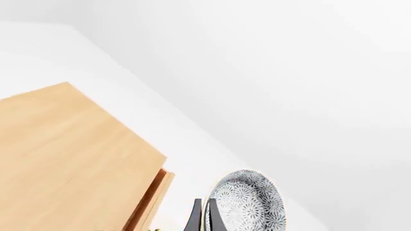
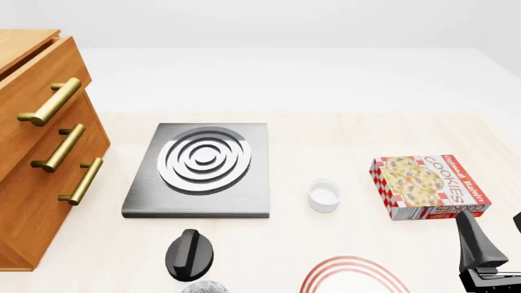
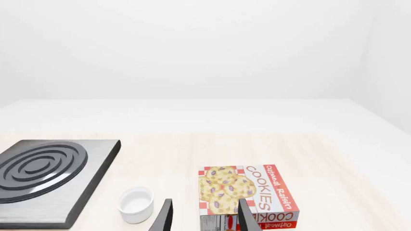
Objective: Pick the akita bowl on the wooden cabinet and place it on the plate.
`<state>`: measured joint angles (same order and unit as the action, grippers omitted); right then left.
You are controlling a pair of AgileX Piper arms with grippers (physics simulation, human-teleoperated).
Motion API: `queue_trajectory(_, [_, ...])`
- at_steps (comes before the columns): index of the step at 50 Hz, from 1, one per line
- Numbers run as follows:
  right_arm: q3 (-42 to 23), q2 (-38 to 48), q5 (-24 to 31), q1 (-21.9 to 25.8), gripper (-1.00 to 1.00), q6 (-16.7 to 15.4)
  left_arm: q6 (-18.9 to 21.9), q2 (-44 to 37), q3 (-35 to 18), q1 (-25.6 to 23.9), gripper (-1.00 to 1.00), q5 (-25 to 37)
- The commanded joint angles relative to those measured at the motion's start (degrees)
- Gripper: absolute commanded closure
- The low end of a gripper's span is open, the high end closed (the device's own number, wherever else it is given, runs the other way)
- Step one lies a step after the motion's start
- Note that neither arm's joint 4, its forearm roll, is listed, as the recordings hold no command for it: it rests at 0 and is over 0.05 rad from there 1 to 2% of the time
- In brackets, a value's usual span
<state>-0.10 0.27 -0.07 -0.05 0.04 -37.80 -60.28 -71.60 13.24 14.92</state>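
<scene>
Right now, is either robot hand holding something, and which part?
The left hand pinches the rim of the round speckled grey-white bowl. The right hand is open, holding nothing.

The right gripper (image 3: 204, 216) shows two dark fingertips (image 3: 163, 217) standing apart with nothing between them; beyond them a cookie box (image 3: 247, 195), red and white with pictured cookies, lies flat on the pale wooden table (image 3: 334, 163); a small white cup (image 3: 136, 204) sits between the box and a grey square slab (image 3: 55, 180) with concentric rings; a white wall rises behind the table's far edge
</scene>
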Motion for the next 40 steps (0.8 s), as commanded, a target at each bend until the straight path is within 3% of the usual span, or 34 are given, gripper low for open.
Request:
queue_trajectory(1, [0.00, 0.00, 0.00, -0.01, -1.00, 0.01, 0.52, -0.52, -1.70, -4.12, 1.00, 0.73])
queue_trajectory(15, [0.00, 0.00, 0.00, 0.00, -1.00, 0.00, 0.47, -1.00, -3.54, -7.66, 1.00, 2.08])
queue_trajectory(40, [0.00, 0.00, 0.00, 0.00, -1.00, 0.01, 5.15, -2.48, -4.49, -15.21, 1.00, 3.53])
